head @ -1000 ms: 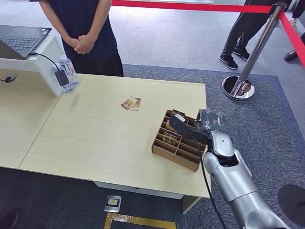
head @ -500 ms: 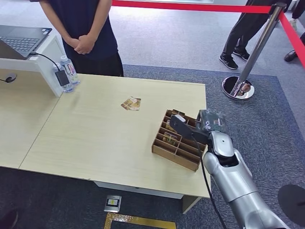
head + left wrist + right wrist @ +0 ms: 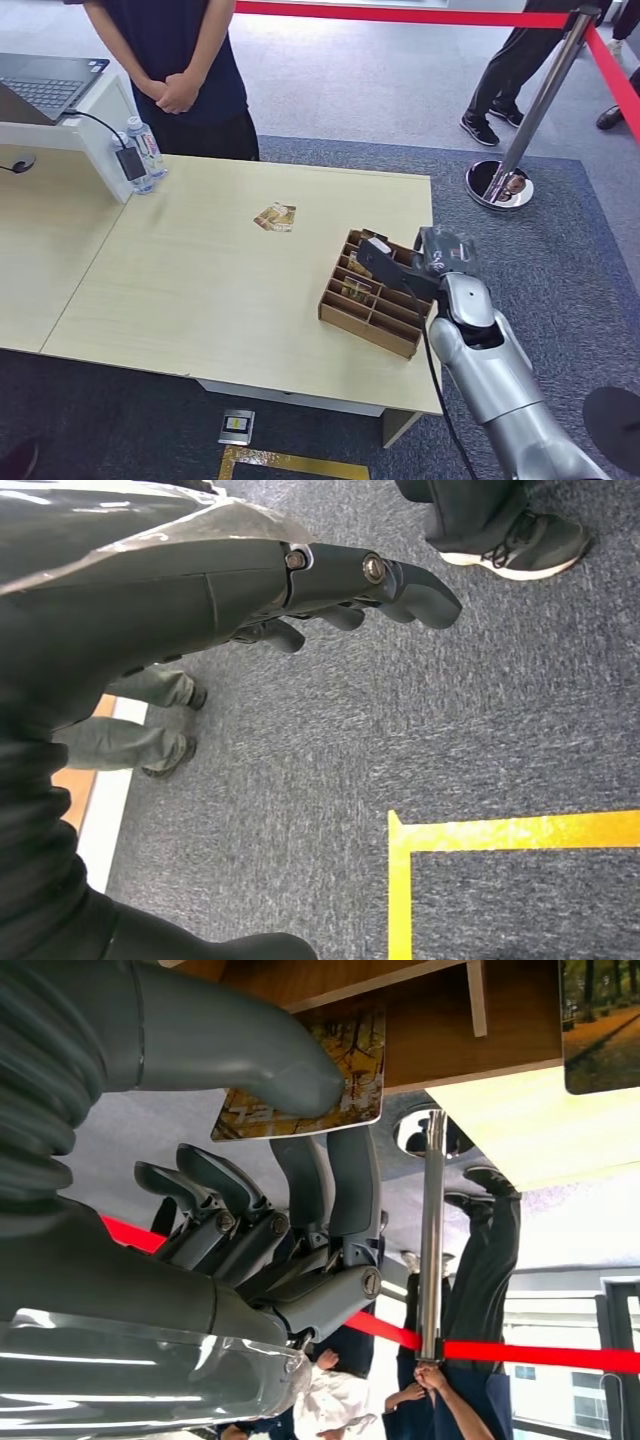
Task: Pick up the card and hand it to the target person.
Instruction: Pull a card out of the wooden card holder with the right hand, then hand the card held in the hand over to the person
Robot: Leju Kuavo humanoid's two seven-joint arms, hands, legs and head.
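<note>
A card (image 3: 302,1085) printed with an autumn-tree scene in yellow and brown is pinched between the thumb and dark fingers of the right hand (image 3: 302,1160), over the far right part of the wooden compartment box (image 3: 370,295) near the table's right edge. A few similar cards are seen lying overlapping on the pale tabletop, well left of the box and farther away.
</note>
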